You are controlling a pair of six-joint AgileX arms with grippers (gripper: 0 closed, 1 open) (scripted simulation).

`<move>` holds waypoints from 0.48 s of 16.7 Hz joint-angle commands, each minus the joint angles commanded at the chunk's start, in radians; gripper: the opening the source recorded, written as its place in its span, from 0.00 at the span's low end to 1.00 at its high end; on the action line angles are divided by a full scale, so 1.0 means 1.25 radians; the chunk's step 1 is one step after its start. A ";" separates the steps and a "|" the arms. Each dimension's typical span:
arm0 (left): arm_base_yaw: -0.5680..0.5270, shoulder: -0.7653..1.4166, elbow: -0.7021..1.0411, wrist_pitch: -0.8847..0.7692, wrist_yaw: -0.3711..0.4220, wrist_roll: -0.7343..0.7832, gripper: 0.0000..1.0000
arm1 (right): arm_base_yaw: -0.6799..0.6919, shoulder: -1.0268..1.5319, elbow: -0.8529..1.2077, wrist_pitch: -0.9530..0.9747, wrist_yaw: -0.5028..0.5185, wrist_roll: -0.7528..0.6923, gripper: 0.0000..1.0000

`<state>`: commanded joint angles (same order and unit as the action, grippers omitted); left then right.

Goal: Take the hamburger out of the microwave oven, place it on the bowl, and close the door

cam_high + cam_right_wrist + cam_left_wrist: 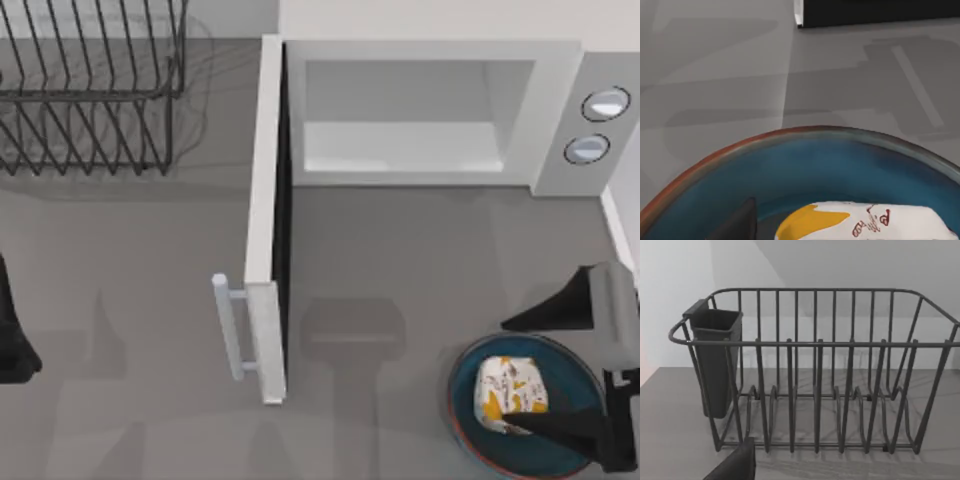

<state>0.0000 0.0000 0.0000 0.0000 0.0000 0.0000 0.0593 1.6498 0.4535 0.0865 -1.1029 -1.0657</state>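
The hamburger (510, 390), white-wrapped with yellow patches, lies inside the teal bowl (572, 378) at the table's front right. My right gripper (508, 372) hangs open over the bowl, one dark finger on each side of the hamburger. In the right wrist view the hamburger (860, 222) rests on the bowl's glossy blue inside (790, 165), with one finger (735, 225) beside it. The microwave oven (560, 60) stands at the back with a bare pale cavity. Its door (265, 200) is swung fully out toward the front, the handle (228, 325) facing left. My left arm (12, 340) is parked at the left edge.
A black wire rack (90, 90) stands at the back left. The left wrist view faces this rack (815, 390), which carries a dark cup (715, 360), with one left finger (735, 465) in view. Bare grey table lies between the door and the bowl.
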 joint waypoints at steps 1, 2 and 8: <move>0.000 0.000 0.000 0.000 0.000 0.000 1.00 | -0.001 -0.034 -0.010 -0.002 0.023 0.022 1.00; 0.000 0.000 0.000 0.000 0.000 0.000 1.00 | -0.003 -0.077 -0.021 -0.004 0.051 0.049 1.00; 0.000 0.000 0.000 0.000 0.000 0.000 1.00 | -0.016 -0.481 -0.124 -0.024 0.304 0.292 1.00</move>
<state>0.0000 0.0000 0.0000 0.0000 0.0000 0.0000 0.0391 1.0490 0.2988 0.0570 -0.7230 -0.7004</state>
